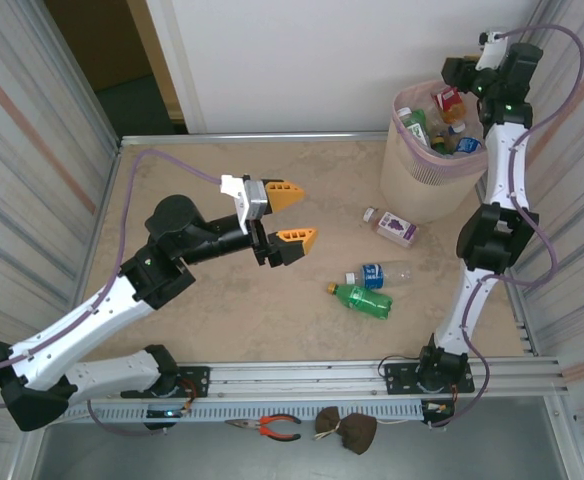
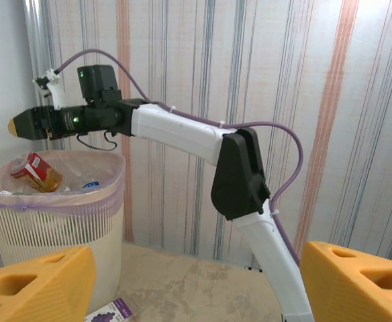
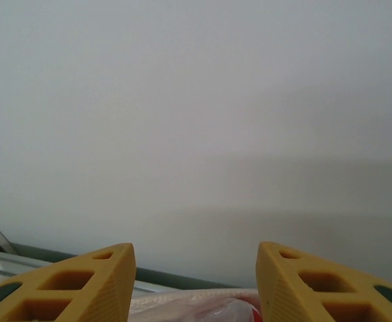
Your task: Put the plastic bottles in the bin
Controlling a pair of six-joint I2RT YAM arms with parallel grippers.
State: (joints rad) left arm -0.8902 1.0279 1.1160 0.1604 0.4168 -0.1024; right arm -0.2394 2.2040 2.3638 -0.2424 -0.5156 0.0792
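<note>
Three plastic bottles lay on their sides on the sand-coloured table, short of the bin at its far right corner. A purple-labelled bottle rested near the bin's foot. Nearer the arms, a clear blue-labelled bottle and a green bottle with an orange cap lay just beside each other.

The beige, perforated bin, lined with a pink bag folded over its rim, already held several bottles, a red-labelled one leaning near the top in the left wrist view.

The left gripper hovered over the middle of the table, to the left of the three loose bottles, its orange fingers spread well apart and empty. The right arm stood tall along the right wall and bent over the bin, and the right gripper hung above the rim, facing the white back wall. Its fingers stood apart with nothing between them, the pink liner showing just below.

Red-handled pliers lay on the ledge in front of the arm bases.
</note>
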